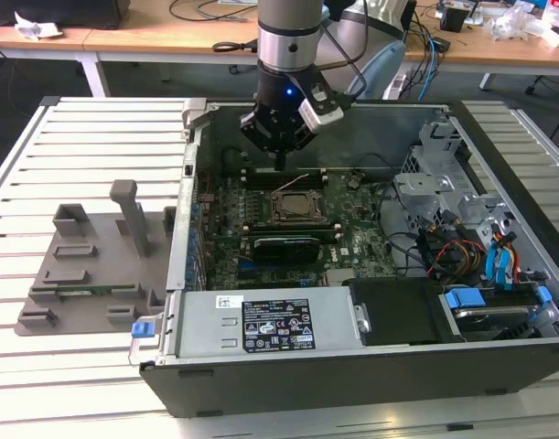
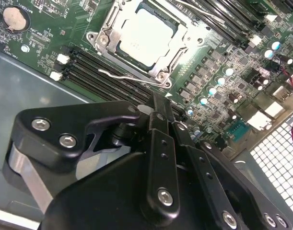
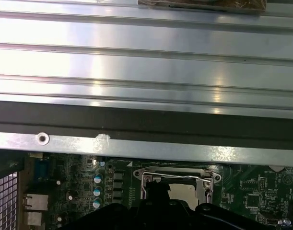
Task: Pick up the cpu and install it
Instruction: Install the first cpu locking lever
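A: Where's the cpu (image 2: 144, 36)?

B: Seated in the socket frame (image 2: 101, 39) on the motherboard (image 2: 218, 76), silver top facing up — plain in the second wrist view. In the first wrist view it (image 3: 181, 190) sits inside the frame with the wire lever (image 3: 177, 176) across its edge.

A: And the gripper (image 1: 280, 162)?

B: In the exterior view it hangs inside the open computer case (image 1: 288, 384), above the board and just beyond the socket. Its fingers (image 2: 161, 125) look pinched together with nothing between them.

A: Anything beside the case?

B: 1 grey fixture tray (image 1: 87, 274) on the slatted table (image 1: 78, 137), toward the exterior view's left.
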Controlling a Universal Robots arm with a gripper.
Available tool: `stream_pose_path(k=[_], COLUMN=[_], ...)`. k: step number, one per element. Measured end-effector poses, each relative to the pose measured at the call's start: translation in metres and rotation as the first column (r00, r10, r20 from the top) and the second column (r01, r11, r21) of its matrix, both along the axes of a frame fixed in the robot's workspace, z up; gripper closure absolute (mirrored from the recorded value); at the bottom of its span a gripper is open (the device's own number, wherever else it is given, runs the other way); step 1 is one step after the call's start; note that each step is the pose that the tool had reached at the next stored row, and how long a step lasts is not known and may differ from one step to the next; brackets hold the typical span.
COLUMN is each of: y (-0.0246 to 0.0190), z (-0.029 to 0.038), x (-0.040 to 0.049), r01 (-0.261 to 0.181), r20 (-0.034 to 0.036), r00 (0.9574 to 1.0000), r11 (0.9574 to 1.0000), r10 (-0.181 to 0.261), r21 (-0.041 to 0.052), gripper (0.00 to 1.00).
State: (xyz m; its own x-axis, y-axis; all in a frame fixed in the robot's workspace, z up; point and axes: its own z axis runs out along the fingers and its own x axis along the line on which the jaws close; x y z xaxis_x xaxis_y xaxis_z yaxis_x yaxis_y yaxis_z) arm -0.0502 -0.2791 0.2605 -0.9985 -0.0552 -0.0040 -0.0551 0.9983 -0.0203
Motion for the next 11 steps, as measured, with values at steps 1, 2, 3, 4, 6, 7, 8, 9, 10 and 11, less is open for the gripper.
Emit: stream_pose_path(k=[1,2,3,4,6,7,8,9,10,11], y=[0.0000,0.0001,0.0000,0.0000,0.0000,0.0000,0.0000,0.0000,0.0000,0.0000], z=[-0.0001,-0.0005,-0.0010,-0.0015,-0.0046,-0.0063,-0.0089,-0.0109,-0.0125,-0.0147], x=[0.0001,0.0001,0.0001,0.0001,0.0001,0.0001,0.0001,0.0001,0.0001,0.0001], r01=[0.000,0.000,0.000,0.000,0.000,0.000,0.000,0.000,0.000,0.000], r20=[0.0001,0.0002,0.0002,0.0000,0.0000,0.0000,0.0001,0.0001,0.0001,0.0000], r00=[1.0000,1.0000,1.0000,1.0000,1.0000,1.0000,1.0000,1.0000,1.0000,1.0000], r11=[1.0000,1.0000,1.0000,1.0000,1.0000,1.0000,1.0000,1.0000,1.0000,1.0000], r10=[0.000,0.000,0.000,0.000,0.000,0.000,0.000,0.000,0.000,0.000], r21=[0.0001,0.0002,0.0003,0.0001,0.0001,0.0001,0.0001,0.0001,0.0001,0.0001], gripper=[0.89,0.89,0.89,0.89,0.89,0.89,0.89,0.89,0.89,0.89])
